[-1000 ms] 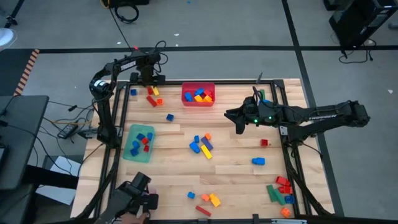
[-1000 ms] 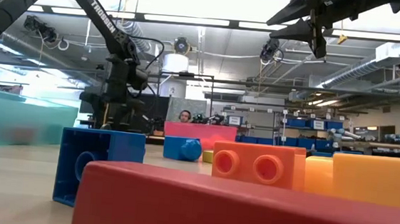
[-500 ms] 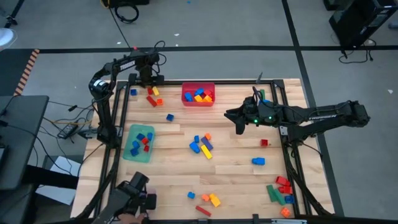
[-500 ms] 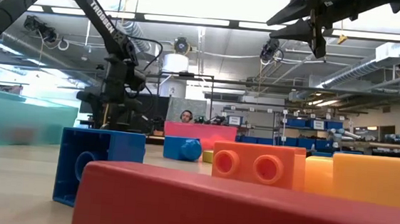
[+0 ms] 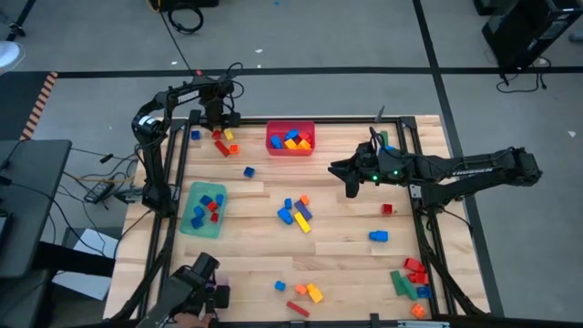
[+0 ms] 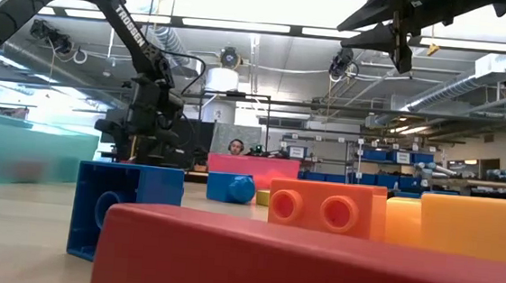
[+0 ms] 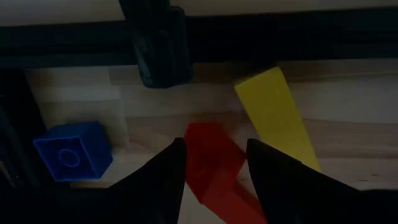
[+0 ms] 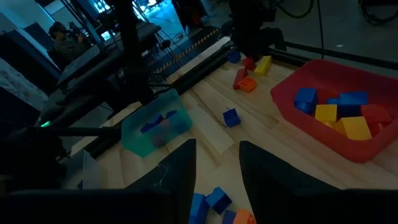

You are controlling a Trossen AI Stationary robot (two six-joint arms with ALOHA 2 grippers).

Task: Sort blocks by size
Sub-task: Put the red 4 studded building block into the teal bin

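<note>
At the table's far left corner, my left gripper (image 5: 217, 126) points down with its fingers (image 7: 214, 146) closing around a red block (image 7: 208, 163). A yellow block (image 7: 277, 118) lies beside the red block, and a blue block (image 7: 71, 152) lies on its other side. More blocks lie scattered over the wooden table (image 5: 346, 251). My right gripper (image 5: 351, 185) hangs high over the table's middle right. It is open (image 8: 217, 171) and has nothing between its fingers. My left gripper has the red block between the two fingers, not yet gripped. The fingers come from above, pointing down. The block appears to lie on the wood, beside the yellow block.
A red bin (image 5: 291, 146) with blocks stands at the far edge, and a green bin (image 5: 202, 211) with blocks at the left. Block clusters lie mid-table (image 5: 296, 212), at the near edge (image 5: 308, 293) and in the near right corner (image 5: 412, 278). A dark frame rail (image 7: 261, 31) runs just beyond the red block.
</note>
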